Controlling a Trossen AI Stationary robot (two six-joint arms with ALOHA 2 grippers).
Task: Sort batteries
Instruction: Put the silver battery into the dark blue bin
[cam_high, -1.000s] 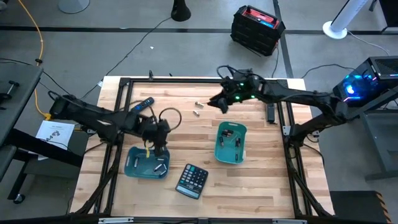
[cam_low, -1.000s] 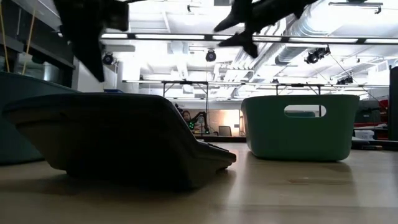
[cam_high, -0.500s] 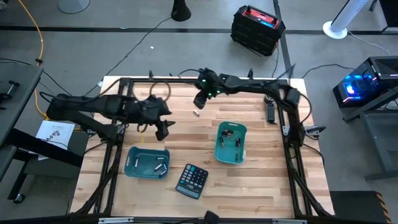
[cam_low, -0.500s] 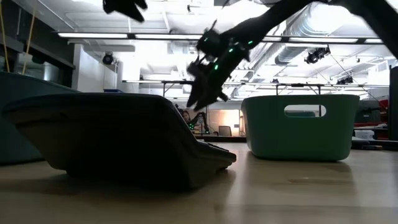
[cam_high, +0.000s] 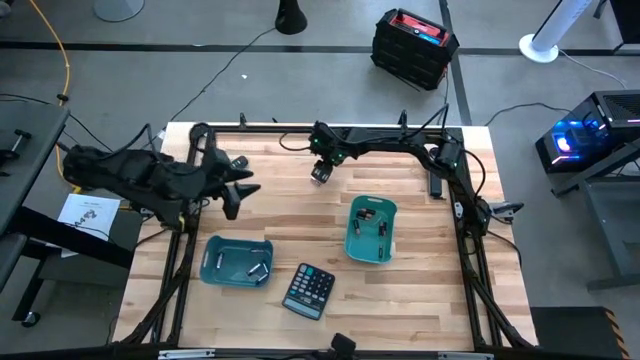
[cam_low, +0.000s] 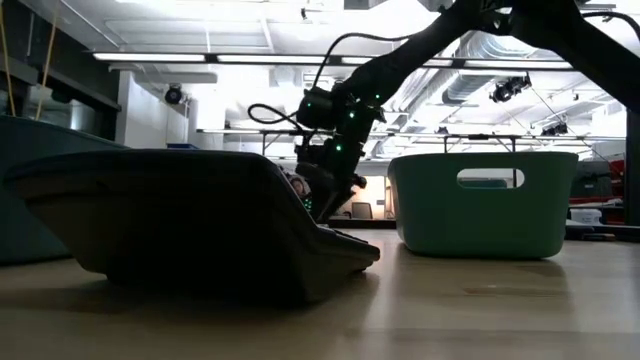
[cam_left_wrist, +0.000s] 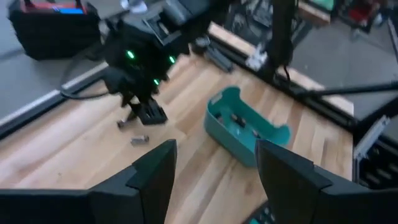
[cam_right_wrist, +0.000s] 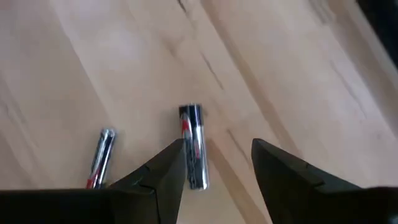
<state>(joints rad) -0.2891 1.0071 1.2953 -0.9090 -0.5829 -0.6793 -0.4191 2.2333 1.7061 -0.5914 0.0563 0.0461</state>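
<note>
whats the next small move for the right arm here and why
Probably lower the right gripper and shift it slightly toward the nearer battery, then close. Its jaws are open, and that battery lies on the wood table against the inner edge of one finger rather than centred; a second battery lies beside it.

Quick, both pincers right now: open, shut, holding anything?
Left pincer: open, empty, raised over the table's left side.
Right pincer: open, empty, low over a loose battery on the table, one finger beside it.
</note>
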